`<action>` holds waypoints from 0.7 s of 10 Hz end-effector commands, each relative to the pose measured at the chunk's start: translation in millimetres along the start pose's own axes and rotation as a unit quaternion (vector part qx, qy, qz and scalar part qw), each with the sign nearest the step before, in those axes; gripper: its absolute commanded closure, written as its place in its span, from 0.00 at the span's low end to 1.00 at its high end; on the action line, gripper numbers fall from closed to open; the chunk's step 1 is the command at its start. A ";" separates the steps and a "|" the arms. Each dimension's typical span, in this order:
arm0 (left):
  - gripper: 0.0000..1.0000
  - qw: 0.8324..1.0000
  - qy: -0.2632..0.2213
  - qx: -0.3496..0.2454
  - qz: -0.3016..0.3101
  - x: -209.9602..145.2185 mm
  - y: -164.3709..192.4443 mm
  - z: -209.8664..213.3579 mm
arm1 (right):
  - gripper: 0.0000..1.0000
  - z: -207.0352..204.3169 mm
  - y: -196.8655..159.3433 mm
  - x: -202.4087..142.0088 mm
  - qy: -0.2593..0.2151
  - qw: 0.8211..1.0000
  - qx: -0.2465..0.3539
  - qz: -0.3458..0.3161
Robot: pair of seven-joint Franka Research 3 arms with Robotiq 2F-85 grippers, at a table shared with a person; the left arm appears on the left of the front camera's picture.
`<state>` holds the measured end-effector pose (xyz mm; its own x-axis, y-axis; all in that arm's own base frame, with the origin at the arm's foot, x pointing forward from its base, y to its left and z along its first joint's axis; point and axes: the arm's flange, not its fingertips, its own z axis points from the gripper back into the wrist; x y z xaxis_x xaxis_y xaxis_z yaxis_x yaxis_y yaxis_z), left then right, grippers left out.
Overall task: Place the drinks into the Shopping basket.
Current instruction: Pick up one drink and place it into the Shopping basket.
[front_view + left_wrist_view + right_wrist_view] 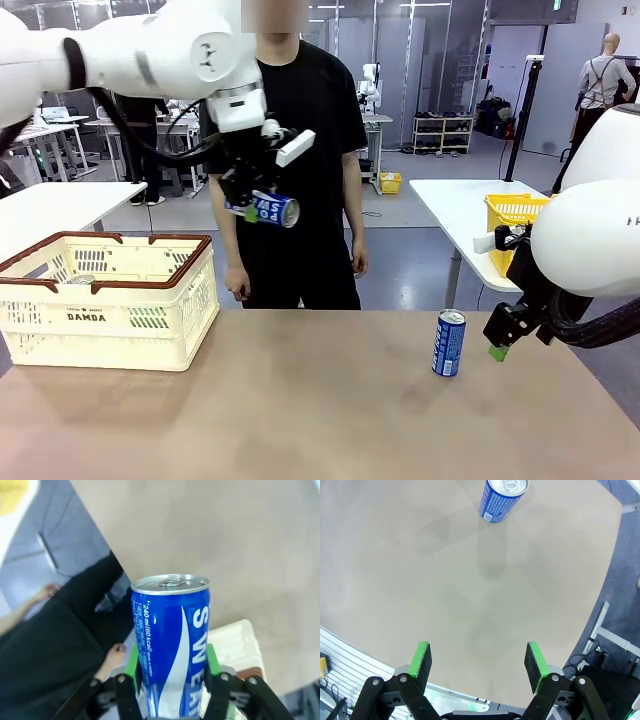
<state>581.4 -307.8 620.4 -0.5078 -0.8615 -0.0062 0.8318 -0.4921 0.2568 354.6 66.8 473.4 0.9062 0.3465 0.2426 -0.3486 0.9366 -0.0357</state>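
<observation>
Carried drink: We are holding a blue can [272, 208] in the left gripper [258, 206], high in the air and tipped onto its side, in front of the person's [300, 140] chest.
Grip: In the left wrist view the green pads [133, 666] are pressing on both sides of the can's lower body, with its silver top pointing away from us.
Second drink: Another blue can [449, 343] is standing upright on the right part of the table, just beside the right gripper [497, 347].
Right gripper: Its jaws are gaping wide with nothing between them, and it is hanging low over the table's right edge.
Shopping basket [100, 240]: It is sitting on the left of the table. Our carried can is above it and off to its right, not over the opening.
Step in hand: We judge that we are carrying another can across to the basket.
Next move: It is calling for travel left and down until the can is inside the brown rim, and only then a release. Dropped sideways, the can may roll.
Surface: The tabletop [300, 410] is looking plain, tan and smooth.
Room: The person is standing at the far edge with arms down. Behind, a yellow mesh basket [515, 212] is resting on a white table [450, 195].
</observation>
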 end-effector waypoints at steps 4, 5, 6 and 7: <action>0.43 0.983 -0.006 0.102 0.154 -92.0 -87.0 1.2 | 0.07 -0.2 -0.4 -0.2 0.001 1.000 0.003 0.002; 0.43 0.981 -0.011 0.096 0.167 -107.9 -98.3 5.4 | 0.07 -0.2 -0.4 -0.2 0.001 1.000 0.003 0.002; 0.43 0.979 -0.005 0.090 0.180 -123.4 -108.5 7.5 | 0.07 -0.2 -0.4 -0.2 0.001 1.000 0.003 0.002; 0.43 0.977 -0.002 0.078 0.198 -140.9 -117.2 8.6 | 0.07 -0.2 -0.4 -0.2 0.001 1.000 0.003 0.002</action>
<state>562.9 -134.6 602.2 -0.1799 -0.9782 0.1036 0.9157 -0.1281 0.3808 354.5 66.8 473.4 0.9062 0.3464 0.2423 -0.3485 0.9366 -0.0356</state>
